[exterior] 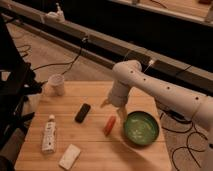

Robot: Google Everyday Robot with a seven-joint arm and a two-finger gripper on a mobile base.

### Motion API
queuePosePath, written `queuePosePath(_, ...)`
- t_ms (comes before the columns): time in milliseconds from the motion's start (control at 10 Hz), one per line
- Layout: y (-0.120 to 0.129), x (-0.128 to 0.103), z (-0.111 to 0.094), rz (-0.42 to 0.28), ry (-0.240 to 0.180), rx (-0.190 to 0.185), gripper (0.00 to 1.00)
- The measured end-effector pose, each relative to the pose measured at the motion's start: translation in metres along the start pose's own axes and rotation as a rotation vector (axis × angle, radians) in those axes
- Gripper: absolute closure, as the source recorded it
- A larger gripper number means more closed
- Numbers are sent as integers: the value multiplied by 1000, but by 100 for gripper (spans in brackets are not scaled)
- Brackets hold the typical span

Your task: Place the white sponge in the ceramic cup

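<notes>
The white sponge (69,156) lies flat near the front left edge of the wooden table (95,147). The ceramic cup (56,84) stands upright at the table's back left corner. My gripper (114,108) hangs from the white arm (150,85) over the middle of the table, just above the red object (109,125) and left of the green bowl (142,128). It is far from the sponge and the cup and holds nothing that I can see.
A black remote (82,112) lies at the table's middle left. A white tube with a dark label (49,133) lies at the left. Cables run over the floor on both sides. A dark frame stands at the far left.
</notes>
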Motion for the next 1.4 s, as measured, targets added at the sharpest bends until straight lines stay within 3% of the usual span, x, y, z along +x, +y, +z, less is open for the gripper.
queuePosePath(200,9,-29,17,-11,-60,-50,20)
queuePosePath(700,9,-31,18,-7,-86,-45,20)
queuePosePath(900,-5,-47,22,-38,-199,30,20)
queuePosePath(1100,-19,-76,28,-113,-332,116,20)
queuePosePath(1300,-23,-98,43,-187,-394,125,20)
queuePosePath(1400,-22,-108,55,-227,-405,109,20)
